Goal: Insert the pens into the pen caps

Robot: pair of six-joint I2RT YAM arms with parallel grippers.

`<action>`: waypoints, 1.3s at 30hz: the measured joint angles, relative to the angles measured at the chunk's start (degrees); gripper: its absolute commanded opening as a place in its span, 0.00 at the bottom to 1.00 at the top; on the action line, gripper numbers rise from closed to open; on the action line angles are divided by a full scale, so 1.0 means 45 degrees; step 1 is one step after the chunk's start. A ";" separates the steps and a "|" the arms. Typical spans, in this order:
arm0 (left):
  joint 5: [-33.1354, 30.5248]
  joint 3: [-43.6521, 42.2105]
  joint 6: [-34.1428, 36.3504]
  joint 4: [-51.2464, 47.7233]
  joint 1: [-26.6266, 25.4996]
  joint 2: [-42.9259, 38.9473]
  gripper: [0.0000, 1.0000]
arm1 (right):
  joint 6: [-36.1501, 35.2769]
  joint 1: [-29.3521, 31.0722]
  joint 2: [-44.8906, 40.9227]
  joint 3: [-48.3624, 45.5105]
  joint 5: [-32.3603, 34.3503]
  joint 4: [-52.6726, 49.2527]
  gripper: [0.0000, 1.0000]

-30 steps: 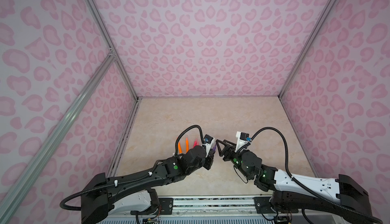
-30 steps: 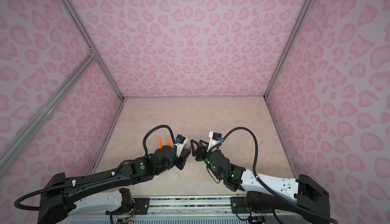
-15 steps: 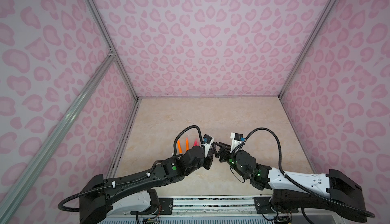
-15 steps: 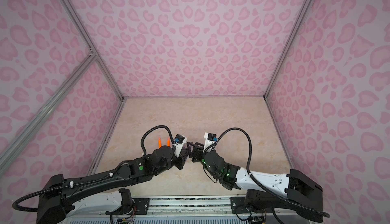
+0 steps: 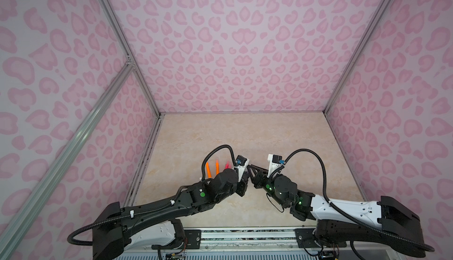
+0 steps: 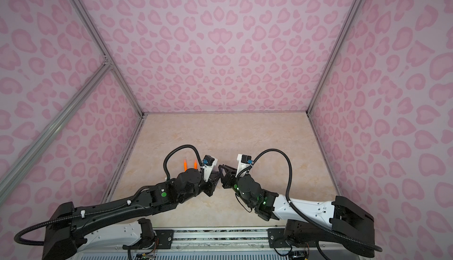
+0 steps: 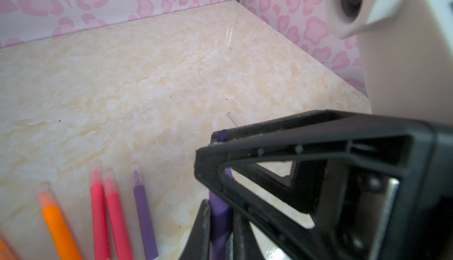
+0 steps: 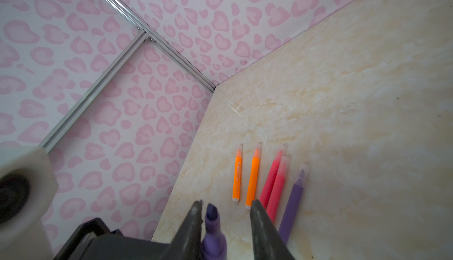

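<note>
My left gripper (image 7: 218,218) is shut on a purple pen (image 7: 219,209) whose dark tip (image 7: 222,136) is bare. In the right wrist view that pen (image 8: 213,224) stands between the fingers of my right gripper (image 8: 226,202). The right gripper is open, with the pen close against one finger and a gap to the other. In both top views the left gripper (image 5: 245,181) and right gripper (image 5: 251,170) meet near the table's front middle. One clear pen cap (image 7: 234,119) lies on the table, partly hidden behind the right gripper's finger.
Several pens lie side by side on the beige table (image 5: 245,133), each with a clear cap over its tip: two orange (image 8: 237,175) (image 8: 253,178), two pink-red (image 8: 269,180) (image 8: 278,187), one purple (image 8: 294,202). Pink patterned walls (image 5: 232,50) close in three sides.
My right gripper has moved left up to the left gripper, and its fingers now stand on either side of the held pen's tip. The left arm has hardly moved.
</note>
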 measured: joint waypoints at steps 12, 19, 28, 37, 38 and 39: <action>-0.0078 -0.0005 0.0131 -0.0384 0.0010 -0.0083 0.05 | 0.0141 0.0010 0.0340 0.0219 -0.0073 0.0413 0.04; -0.0097 0.0146 0.0131 -0.0408 0.0005 0.0238 0.16 | 0.0189 0.0005 0.0291 0.0223 0.0058 0.0257 0.00; -0.0044 0.0078 0.0126 -0.0466 -0.0005 0.0044 0.35 | 0.0209 0.0049 0.0515 0.0301 -0.0112 0.0316 0.00; 0.0058 0.0073 0.0209 -0.0384 0.0000 0.0209 0.40 | 0.0228 0.0049 0.0466 0.0505 -0.0097 0.0345 0.00; 0.0073 0.0097 0.0209 -0.0384 0.0000 0.0272 0.40 | 0.0223 0.0049 0.0408 0.0500 -0.0126 0.0321 0.00; 0.0107 0.0126 0.0209 -0.0374 0.0000 0.0321 0.40 | 0.0223 0.0058 0.0340 0.0500 -0.0126 0.0311 0.00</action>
